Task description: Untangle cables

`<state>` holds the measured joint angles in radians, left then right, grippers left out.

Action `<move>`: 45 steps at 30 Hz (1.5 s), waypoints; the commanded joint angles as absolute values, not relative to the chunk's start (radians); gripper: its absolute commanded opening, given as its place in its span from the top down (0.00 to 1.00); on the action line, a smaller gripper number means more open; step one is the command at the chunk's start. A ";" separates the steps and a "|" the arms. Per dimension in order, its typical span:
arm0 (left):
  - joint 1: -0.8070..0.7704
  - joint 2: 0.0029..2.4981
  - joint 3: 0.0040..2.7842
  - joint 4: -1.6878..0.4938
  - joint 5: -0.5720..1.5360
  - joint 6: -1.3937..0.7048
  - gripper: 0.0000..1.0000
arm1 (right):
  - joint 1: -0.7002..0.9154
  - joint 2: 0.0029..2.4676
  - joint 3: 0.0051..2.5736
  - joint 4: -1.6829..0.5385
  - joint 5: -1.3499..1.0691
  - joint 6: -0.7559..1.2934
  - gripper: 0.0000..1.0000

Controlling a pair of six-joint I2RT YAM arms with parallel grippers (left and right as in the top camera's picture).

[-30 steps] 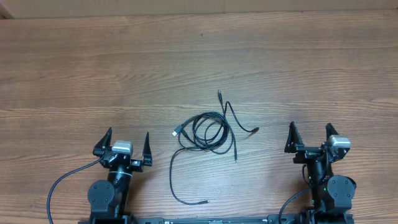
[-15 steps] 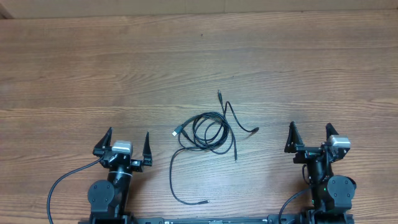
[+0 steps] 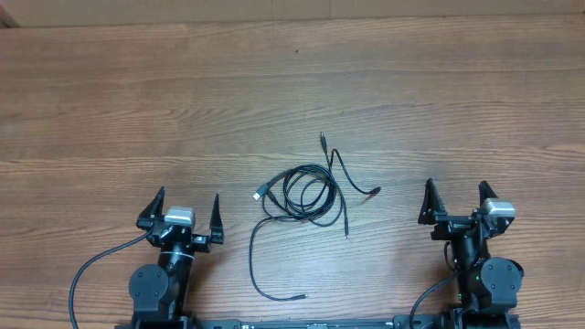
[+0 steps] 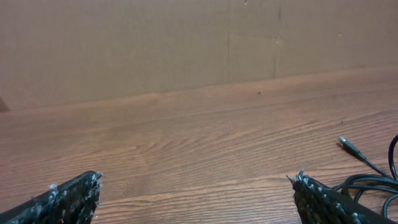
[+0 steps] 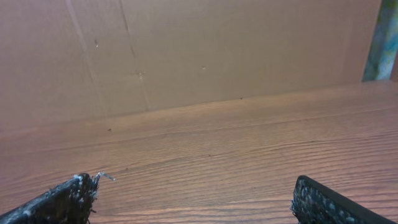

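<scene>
Black two-finger left gripper (image 3: 188,196) at lower left of the overhead frame, jaws spread wide, holding nothing, fingers pointing up-frame. Black two-finger right gripper (image 3: 455,185) at lower right, same pose.

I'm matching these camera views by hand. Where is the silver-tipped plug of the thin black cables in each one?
Overhead: the silver-tipped plug lies just left of the coiled thin black cables, near the centre.
Left wrist: the plug sits at the far right, mid-height.
Right wrist: not in view.
Shared landmark: the brown wood-grain table.
</scene>
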<state>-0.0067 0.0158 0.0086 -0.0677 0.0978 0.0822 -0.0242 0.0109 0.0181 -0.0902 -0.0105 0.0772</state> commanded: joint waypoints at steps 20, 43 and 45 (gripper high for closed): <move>-0.013 0.005 0.005 -0.071 0.097 0.097 0.00 | -0.022 0.005 0.343 -0.149 -0.152 0.104 0.00; -0.013 0.005 0.005 -0.070 0.094 0.112 0.01 | -0.022 1.001 2.026 -1.223 -0.049 0.104 0.00; -0.013 0.005 0.005 -0.071 0.093 0.112 0.00 | -0.022 1.092 2.108 -1.293 -0.089 0.104 0.00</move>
